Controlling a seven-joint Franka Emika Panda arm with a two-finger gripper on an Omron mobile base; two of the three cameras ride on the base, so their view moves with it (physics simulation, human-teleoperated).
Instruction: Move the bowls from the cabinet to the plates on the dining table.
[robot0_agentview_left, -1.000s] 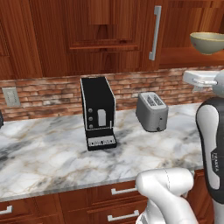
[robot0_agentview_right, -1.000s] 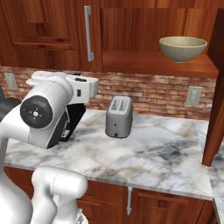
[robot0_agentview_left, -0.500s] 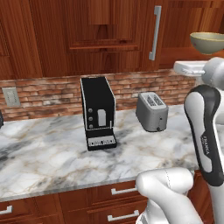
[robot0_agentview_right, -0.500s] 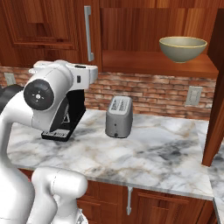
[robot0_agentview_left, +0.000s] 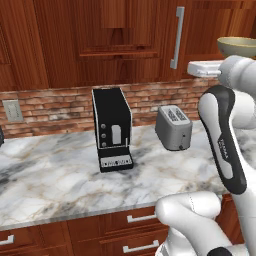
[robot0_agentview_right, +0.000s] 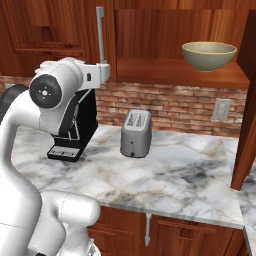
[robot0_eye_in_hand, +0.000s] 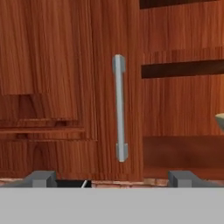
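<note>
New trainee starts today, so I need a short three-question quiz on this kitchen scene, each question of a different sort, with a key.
1. True or false: the tan bowl sits on the open cabinet shelf.
2. Which stands nearer the bowl: A) coffee machine B) toaster?
3. Fill in: the gripper faces a closed door's silver ____, jaws ____.

Key: 1 true; 2 B; 3 handle, open.

bowl (robot0_agentview_right: 209, 56) tan-beige | cabinet (robot0_agentview_right: 45, 30) red-brown | toaster (robot0_agentview_right: 135, 134) grey
</note>
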